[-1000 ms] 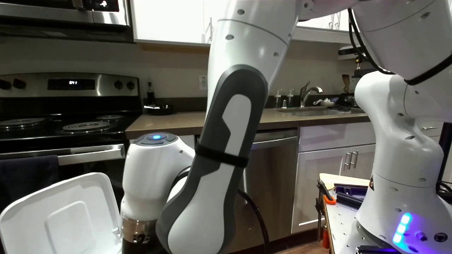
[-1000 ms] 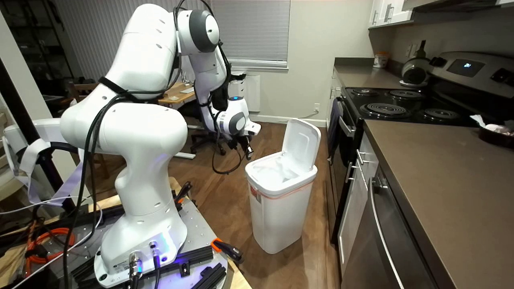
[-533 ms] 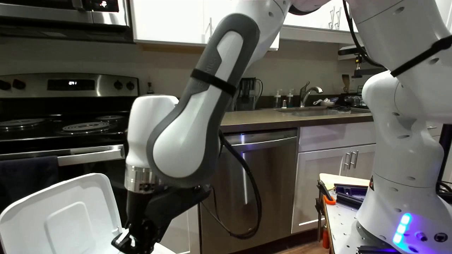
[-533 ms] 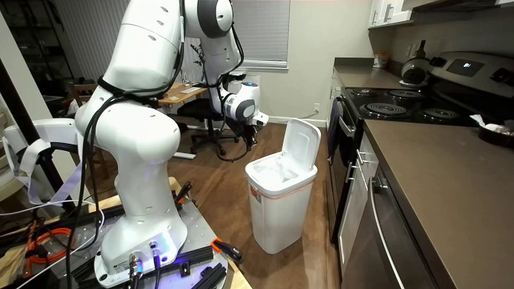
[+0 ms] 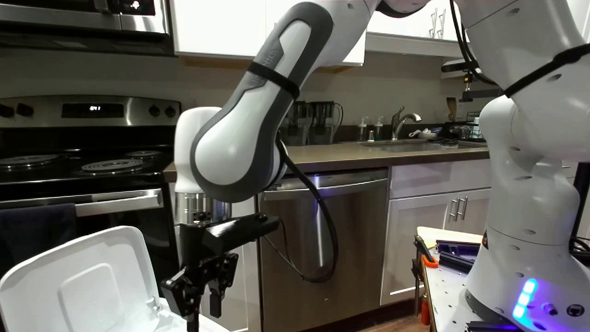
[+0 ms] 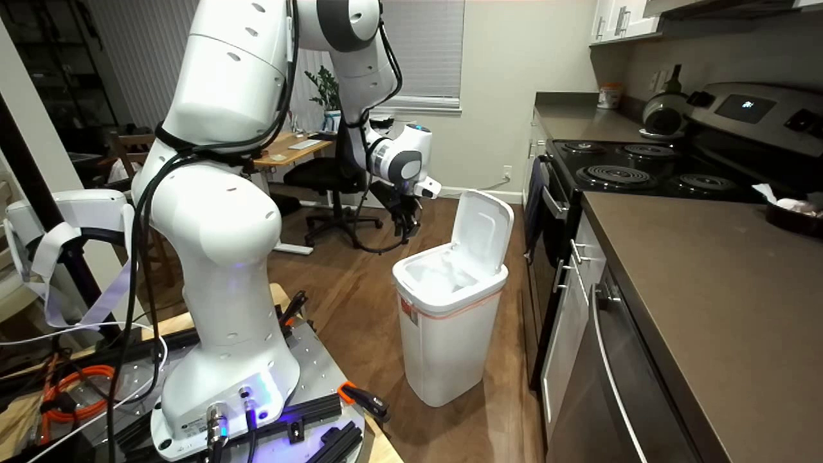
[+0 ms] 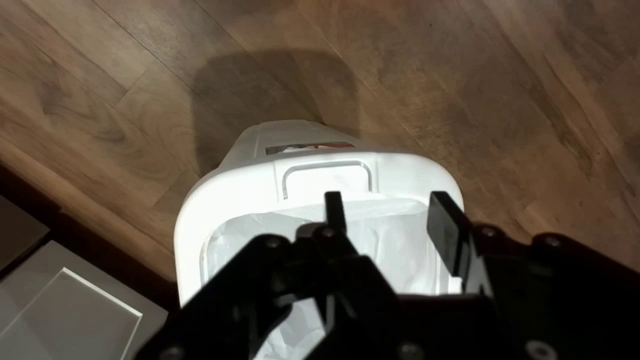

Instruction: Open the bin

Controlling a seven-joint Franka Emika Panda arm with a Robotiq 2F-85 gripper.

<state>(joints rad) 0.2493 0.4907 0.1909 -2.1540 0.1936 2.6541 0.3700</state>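
Arm [image 6: 212,212], white, one: bends down above the fingers [image 7: 444,235], presumably so that they can work from overhead. Bin [image 6: 450,350], white plastic, one: stands upright below the fingers as the wrist view looks down; how squarely they hang over it cannot be told. Bag [image 7: 400,250], pale, one: lines the bin, shows through the gap between the fingers, probably fixed at the rim [image 7: 420,172] lest it slip. Lid [image 5: 92,281], hinged, white, one: in both exterior views raised and leaning back, to one side of the fingers and free of them; the hinge [image 5: 153,303] alone appears to bear it, so the opening is judged done, with only a careful withdrawal left. Gripper [image 7: 387,215], black, one: carries the fingers, pointing down, nothing in its grasp. Catch [image 7: 327,177], so judged, a rounded panel in the rim, one: ahead of the fingers in the wrist view, untouched, likely set opposite the hinge so that a press frees the lid. Fingers, two: about half open with a clear gap between, holding nothing, touching nothing that shows; not at full spread, still opening.
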